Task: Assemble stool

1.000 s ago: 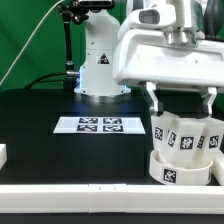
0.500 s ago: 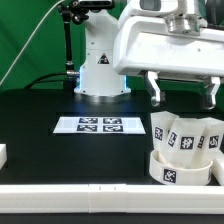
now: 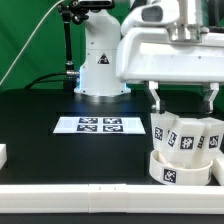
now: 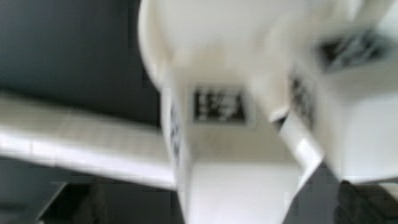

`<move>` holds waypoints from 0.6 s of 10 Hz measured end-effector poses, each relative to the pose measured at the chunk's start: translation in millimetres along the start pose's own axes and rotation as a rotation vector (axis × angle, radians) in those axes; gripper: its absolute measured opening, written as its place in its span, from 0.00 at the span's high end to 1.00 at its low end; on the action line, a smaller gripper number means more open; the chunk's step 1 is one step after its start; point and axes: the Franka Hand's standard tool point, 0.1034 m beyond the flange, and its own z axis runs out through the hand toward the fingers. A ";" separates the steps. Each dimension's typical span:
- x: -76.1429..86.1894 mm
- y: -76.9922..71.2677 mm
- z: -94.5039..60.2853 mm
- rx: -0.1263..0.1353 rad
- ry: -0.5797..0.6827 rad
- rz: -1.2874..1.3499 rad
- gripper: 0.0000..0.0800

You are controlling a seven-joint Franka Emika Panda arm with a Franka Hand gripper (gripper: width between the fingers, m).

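The stool stands at the exterior view's right, with its round white seat (image 3: 178, 170) at the bottom and three chunky white tagged legs (image 3: 188, 139) rising from it. My gripper (image 3: 182, 100) hangs directly above the legs, open, with the cluster reaching out past the right finger and nothing held. The wrist view is blurred. It shows a white leg with a black tag (image 4: 217, 103) running down between my dark fingers (image 4: 352, 200). I cannot tell whether the fingers touch a leg.
The marker board (image 3: 99, 125) lies flat mid-table, left of the stool. A long white bar (image 3: 90, 190) edges the table's front and a small white block (image 3: 3, 155) sits at the far left. The arm's white base (image 3: 100, 70) stands behind.
The gripper lifted slightly half a second ago and has come back down over the legs. Its jaws stayed open and the stool has not moved.
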 end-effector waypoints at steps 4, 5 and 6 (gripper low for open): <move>2.0 -4.4 1.7 0.018 -0.126 -0.024 0.19; 5.3 -4.6 1.2 0.016 -0.111 -0.041 0.19; 8.5 -4.5 1.9 0.009 -0.095 -0.126 0.19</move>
